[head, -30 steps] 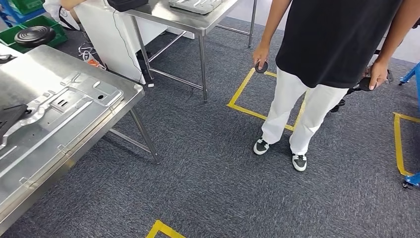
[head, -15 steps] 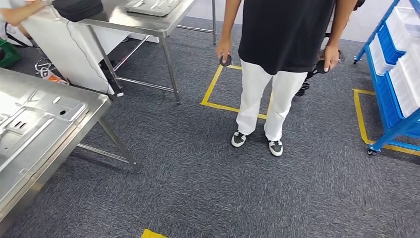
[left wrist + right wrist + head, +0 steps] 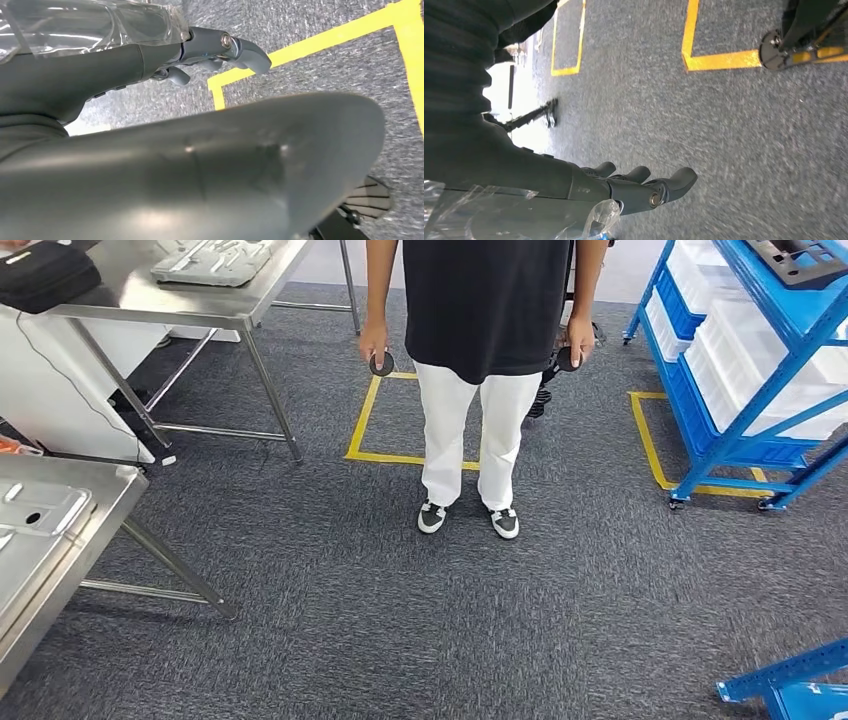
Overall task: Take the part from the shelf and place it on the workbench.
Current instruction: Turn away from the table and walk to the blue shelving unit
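Note:
A blue shelf rack stands at the right in the head view, with white bins on its levels. On its top level lies a dark flat part, cut off by the picture's edge. The steel workbench shows its corner at the lower left, with a pressed metal sheet on it. My left hand hangs over the carpet, holding nothing, its fingers held away from the thumb. My right hand also hangs empty, its fingers loosely extended.
A person in a black shirt and white trousers stands straight ahead, holding a small dark controller in each hand. A second steel table stands at the back left. Yellow tape squares mark the grey carpet. Another blue frame juts in at lower right.
The camera has swung to the right: the workbench slid toward the left edge, the person came to the centre, and the blue shelf rack came into view.

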